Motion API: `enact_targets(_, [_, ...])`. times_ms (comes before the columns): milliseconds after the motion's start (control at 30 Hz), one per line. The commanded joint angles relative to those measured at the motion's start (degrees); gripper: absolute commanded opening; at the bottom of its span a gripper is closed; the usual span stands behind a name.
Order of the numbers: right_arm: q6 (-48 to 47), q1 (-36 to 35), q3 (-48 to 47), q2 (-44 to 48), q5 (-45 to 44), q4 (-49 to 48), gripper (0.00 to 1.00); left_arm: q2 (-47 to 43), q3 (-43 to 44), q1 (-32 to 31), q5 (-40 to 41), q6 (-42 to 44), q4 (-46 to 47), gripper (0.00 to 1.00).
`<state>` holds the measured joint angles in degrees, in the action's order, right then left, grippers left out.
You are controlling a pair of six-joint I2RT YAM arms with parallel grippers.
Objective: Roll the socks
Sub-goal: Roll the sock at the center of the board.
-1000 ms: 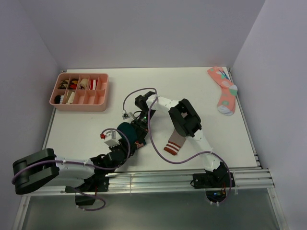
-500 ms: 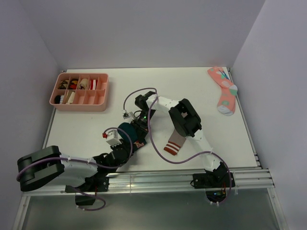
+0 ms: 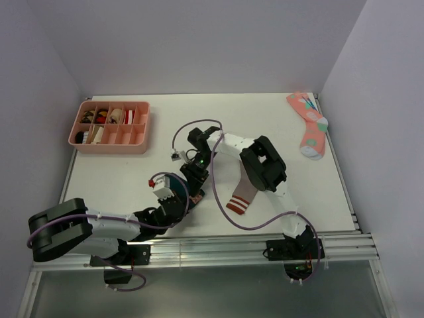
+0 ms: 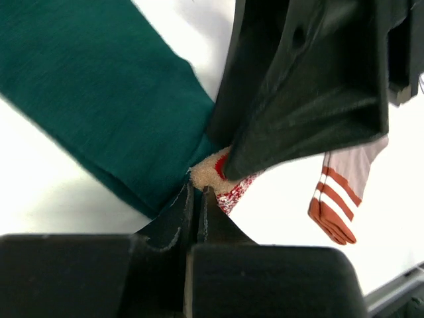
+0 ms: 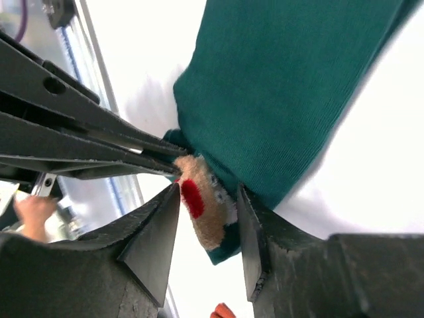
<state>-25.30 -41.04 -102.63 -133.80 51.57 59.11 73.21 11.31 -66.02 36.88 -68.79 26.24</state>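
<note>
The left gripper point(image 4: 197, 192) has pinched shut on the dark green knit sock point(image 4: 99, 86) at its hem corner; the right gripper point(image 5: 207, 192) has opened, straddling that corner.

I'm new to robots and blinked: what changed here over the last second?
The left gripper pushed forward to the dark green sock and closed on its edge beside the bear patch. The right gripper, there already, opened its jaws around that patch. The brown striped sock, pink sock and pink tray stayed put.
</note>
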Motion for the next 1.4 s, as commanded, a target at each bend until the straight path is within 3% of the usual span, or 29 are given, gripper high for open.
enact_targets(0, [1.7, 2.4, 2.4, 4.9, -2.8, -11.0, 0.48, 1.2, -1.6, 0.2, -11.2, -0.3, -15.1, 0.00])
enact_targets(267, [1.9, 7.5, 7.8, 11.3, -3.7, -14.8, 0.49, -1.3, -3.2, 4.3, -17.4, -2.5, -15.4, 0.00])
enact_targets(500, [-1.5, 9.4, 14.1, 17.9, -5.0, -17.0, 0.48, -1.2, 0.6, 9.3, -24.8, 0.3, -20.7, 0.00])
enact_targets(633, [-5.0, 9.9, 21.5, 25.3, -6.9, -19.7, 0.48, -3.1, 0.0, 14.9, -33.3, 4.3, -19.9, 0.00])
enact_targets(833, [-11.9, 9.8, 29.1, 31.9, -6.2, -20.4, 0.48, 1.8, 2.6, 21.6, -45.0, 8.4, -20.2, 0.00])
enact_targets(1067, [-21.4, 6.9, 35.8, 36.1, -6.4, -18.9, 0.49, 8.3, 5.4, 25.3, -54.0, 11.0, -21.5, 0.00])
enact_targets(1367, [-22.2, -1.2, 42.5, 43.1, -15.1, -25.6, 0.50, 9.8, 6.9, 28.5, -60.6, 13.7, -25.8, 0.00])
